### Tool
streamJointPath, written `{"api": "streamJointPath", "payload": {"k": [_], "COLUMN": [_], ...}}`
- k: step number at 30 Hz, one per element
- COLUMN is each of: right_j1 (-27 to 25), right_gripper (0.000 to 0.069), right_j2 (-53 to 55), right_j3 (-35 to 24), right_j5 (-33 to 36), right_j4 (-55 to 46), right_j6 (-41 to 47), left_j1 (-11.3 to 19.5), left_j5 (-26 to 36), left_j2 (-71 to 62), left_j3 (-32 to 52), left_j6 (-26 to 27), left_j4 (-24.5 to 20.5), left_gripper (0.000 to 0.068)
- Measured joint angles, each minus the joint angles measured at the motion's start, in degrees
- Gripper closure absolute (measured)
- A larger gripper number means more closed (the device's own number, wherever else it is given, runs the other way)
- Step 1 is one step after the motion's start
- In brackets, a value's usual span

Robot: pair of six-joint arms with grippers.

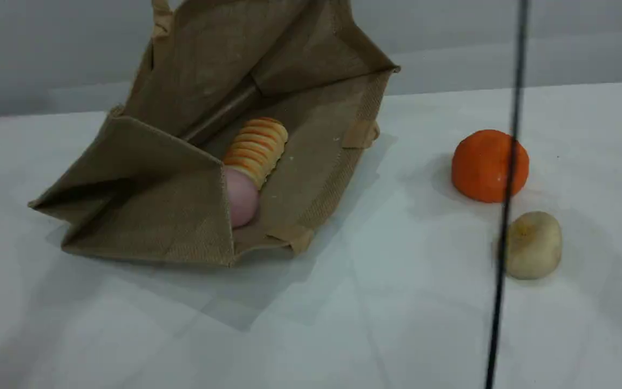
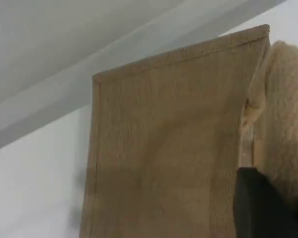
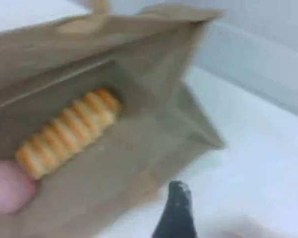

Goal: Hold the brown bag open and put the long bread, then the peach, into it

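Closest in the scene view, a thin black cable (image 1: 516, 65), blurred, hanging down across the right side of the white table (image 1: 397, 302). Just behind it, a lumpy yellowish-beige round item (image 1: 533, 246), and a little farther back, apart from it, a bright orange round fruit (image 1: 488, 165). Over to the left, the brown bag (image 1: 154, 216) on its side, mouth turned to the right, lower wall flat on the table, upper wall raised and running off the top edge. Inside, at the near end, the peach (image 1: 242, 197), half hidden by the bag's near side panel and resting on the lower wall; touching it and stretching farther back, the long bread (image 1: 257, 150), also on the lower wall. Higher still, outside the scene view, the left gripper (image 2: 260, 208), fingers clamped together on the brown bag up by its padded beige handle (image 2: 285, 114). In the right wrist view, one dark fingertip of the right gripper (image 3: 178, 218) over the table just outside the bag's mouth, clear of peach and bread; fingers apart or together: impossible to tell.
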State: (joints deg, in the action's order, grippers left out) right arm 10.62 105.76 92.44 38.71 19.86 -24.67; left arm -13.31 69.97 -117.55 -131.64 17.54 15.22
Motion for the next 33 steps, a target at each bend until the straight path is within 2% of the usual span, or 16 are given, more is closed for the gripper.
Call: {"api": "streamJointPath", "payload": {"k": [6, 11, 14, 20, 23, 25, 29, 33], "right_j1": [-5.09, -6.57, -6.63, -6.63, -6.63, -6.63, -6.63, -6.63], "right_gripper": [0.0145, 0.0145, 0.0144, 0.0143, 0.0143, 0.0143, 0.0143, 0.0143], "right_j2": [-4.21, -5.31, -5.35, -5.41, -6.34, -7.62, -11.73, -17.51], "right_j3": [0.00, 0.00, 0.00, 0.00, 0.00, 0.00, 0.00, 0.00], "right_j5": [1.06, 1.06, 0.93, 1.33, 2.54, 2.94, 5.32, 9.36], "right_j4": [-1.61, -2.22, -2.21, -2.15, -2.15, -2.15, -2.85, -6.05], "right_j6": [0.97, 1.29, 1.75, 1.75, 2.17, 2.17, 3.39, 5.87], "left_j1": [0.00, 0.00, 0.00, 0.00, 0.00, 0.00, 0.00, 0.00], "left_j5": [0.00, 0.00, -0.13, -0.28, -0.21, -0.16, 0.10, 0.10], "left_j2": [0.00, 0.00, 0.00, 0.00, 0.00, 0.27, 2.30, 5.88], "left_j3": [0.00, 0.00, 0.00, 0.00, 0.00, 0.00, 0.00, 0.00], "left_j6": [0.00, 0.00, 0.00, 0.00, 0.00, 0.00, -1.04, -3.22], "left_j4": [0.05, 0.82, 2.41, 1.03, -0.30, -2.03, -5.38, -6.43], "left_gripper": [0.0601, 0.0586, 0.0512, 0.0225, 0.0131, 0.0105, 0.0096, 0.0095]}}
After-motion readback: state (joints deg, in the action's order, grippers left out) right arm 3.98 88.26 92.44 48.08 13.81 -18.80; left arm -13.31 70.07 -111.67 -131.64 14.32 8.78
